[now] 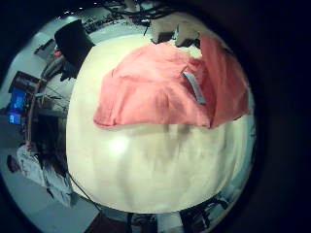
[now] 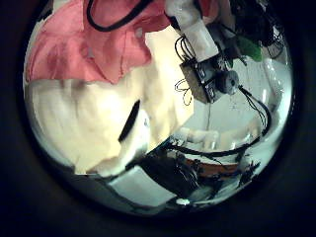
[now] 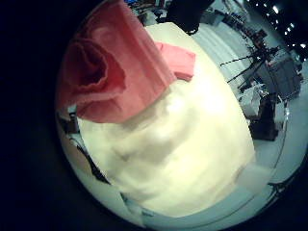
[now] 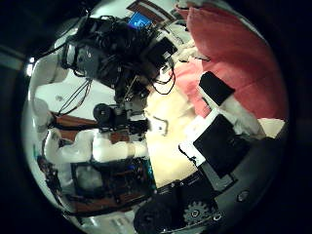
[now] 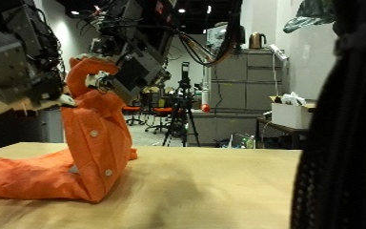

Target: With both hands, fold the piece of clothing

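Lifting 1 edge of the orange garment [image 5: 88,153] off the table [image 5: 221,186], a hand [image 5: 120,57] pinches its raised fold; risk: cloth slipping from that pinch and slumping unfolded; other hand's [image 5: 18,62] fingers unclear.

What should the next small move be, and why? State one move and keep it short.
Probably carry the lifted end across and lower it onto the part lying flat. In the outside view one robot hand holds an end of the orange garment up in a hanging column, while the rest lies spread on the table. The fold looks started but not yet laid down.
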### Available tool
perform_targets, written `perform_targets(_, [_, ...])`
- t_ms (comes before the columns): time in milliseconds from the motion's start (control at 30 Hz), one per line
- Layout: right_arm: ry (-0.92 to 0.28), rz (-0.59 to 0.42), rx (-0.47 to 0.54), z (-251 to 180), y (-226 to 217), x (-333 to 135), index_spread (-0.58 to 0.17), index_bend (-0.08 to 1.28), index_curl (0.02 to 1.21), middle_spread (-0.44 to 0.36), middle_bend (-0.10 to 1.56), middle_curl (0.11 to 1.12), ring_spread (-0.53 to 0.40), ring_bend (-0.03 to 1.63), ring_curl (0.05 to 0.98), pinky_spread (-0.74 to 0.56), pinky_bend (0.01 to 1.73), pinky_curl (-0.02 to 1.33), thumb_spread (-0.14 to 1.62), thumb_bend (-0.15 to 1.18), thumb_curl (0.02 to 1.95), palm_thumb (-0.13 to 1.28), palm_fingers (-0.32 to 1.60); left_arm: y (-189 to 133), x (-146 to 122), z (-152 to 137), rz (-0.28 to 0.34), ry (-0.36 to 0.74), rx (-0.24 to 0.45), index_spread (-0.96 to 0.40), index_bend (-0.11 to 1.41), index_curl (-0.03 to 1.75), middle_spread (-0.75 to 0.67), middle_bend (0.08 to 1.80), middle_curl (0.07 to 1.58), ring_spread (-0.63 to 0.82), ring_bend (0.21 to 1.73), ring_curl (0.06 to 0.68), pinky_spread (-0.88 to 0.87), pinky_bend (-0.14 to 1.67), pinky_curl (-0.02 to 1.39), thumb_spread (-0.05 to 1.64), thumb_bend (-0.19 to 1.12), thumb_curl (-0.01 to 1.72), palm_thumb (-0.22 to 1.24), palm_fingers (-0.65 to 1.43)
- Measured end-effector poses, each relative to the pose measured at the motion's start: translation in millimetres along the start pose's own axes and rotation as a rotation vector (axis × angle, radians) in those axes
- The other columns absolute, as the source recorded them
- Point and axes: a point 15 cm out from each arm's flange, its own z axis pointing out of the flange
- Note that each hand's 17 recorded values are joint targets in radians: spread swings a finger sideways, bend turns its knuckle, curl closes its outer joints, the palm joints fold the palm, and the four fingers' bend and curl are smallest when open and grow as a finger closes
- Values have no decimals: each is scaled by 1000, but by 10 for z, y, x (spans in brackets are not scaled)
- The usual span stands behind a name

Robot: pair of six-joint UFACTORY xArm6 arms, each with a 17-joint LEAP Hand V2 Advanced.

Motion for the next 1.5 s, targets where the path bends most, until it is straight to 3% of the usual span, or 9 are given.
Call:
perform_targets(67, [0,2,0,-3,3,10,-418,273,418,-52,194,333,-2,222,187,404,186,224,999,-12,850,947,533,-53,-38,-7,-26,-4,25,-78,289,357,-58,883,500,37,570,214,189,211,234,1180,-3,285,449,784])
perform_targets(100, [0,2,0,4,5,12,-418,272,419,-49,196,333,-4,224,187,404,185,221,999,-12,850,947,534,-92,-63,-16,-42,-8,44,-105,277,360,-117,900,504,-66,602,207,101,229,225,1194,0,287,466,837])
perform_targets(233, [-1,5,-2,-19,22,23,-421,249,416,-42,189,333,-9,231,192,404,196,218,997,-12,852,943,521,-185,-190,-37,-94,-36,102,-230,300,421,-274,997,610,-343,756,293,-231,349,271,1299,44,290,569,991])
perform_targets(567, [22,47,31,-514,208,181,-444,186,394,-8,184,324,25,247,199,424,219,226,1003,-10,857,938,492,114,-838,-168,-202,-116,103,-404,354,593,-446,1050,720,-524,854,371,-525,480,319,1405,45,283,626,889])
perform_targets(700, [11,93,15,-776,428,201,-433,199,395,-21,185,322,45,249,201,439,213,224,1005,-4,866,962,496,230,-840,-309,-205,-123,94,-434,375,672,-470,1054,748,-504,829,384,-541,520,341,1407,27,286,623,784])
perform_targets(867, [-13,215,-67,-1162,883,24,-396,178,390,-20,180,318,85,260,206,452,209,226,1009,-27,861,922,462,430,-689,-571,-189,-141,33,-400,379,741,-463,975,742,-396,752,371,-407,516,355,1372,-16,286,573,522])
perform_targets(1167, [90,388,-426,-1840,2191,-366,-333,145,342,72,175,304,183,249,216,421,247,261,1167,-39,711,604,213,823,305,-851,-68,-188,-99,-169,256,709,-252,586,615,-76,752,351,-51,534,357,1246,-33,273,417,188])
perform_targets(1267, [141,418,-465,-2077,2475,-488,-324,159,327,82,179,298,203,247,216,409,264,272,1243,-26,634,543,175,981,582,-850,-36,-214,-130,-102,208,667,-164,507,566,14,738,330,43,520,341,1206,-32,266,371,171])
perform_targets(1500, [127,528,-526,-2018,3184,-562,-322,173,316,96,181,295,230,248,224,392,271,287,1345,-15,473,449,139,1218,931,-703,-3,-242,-168,-35,179,591,-63,449,509,112,697,293,154,473,317,1149,-26,264,315,199])
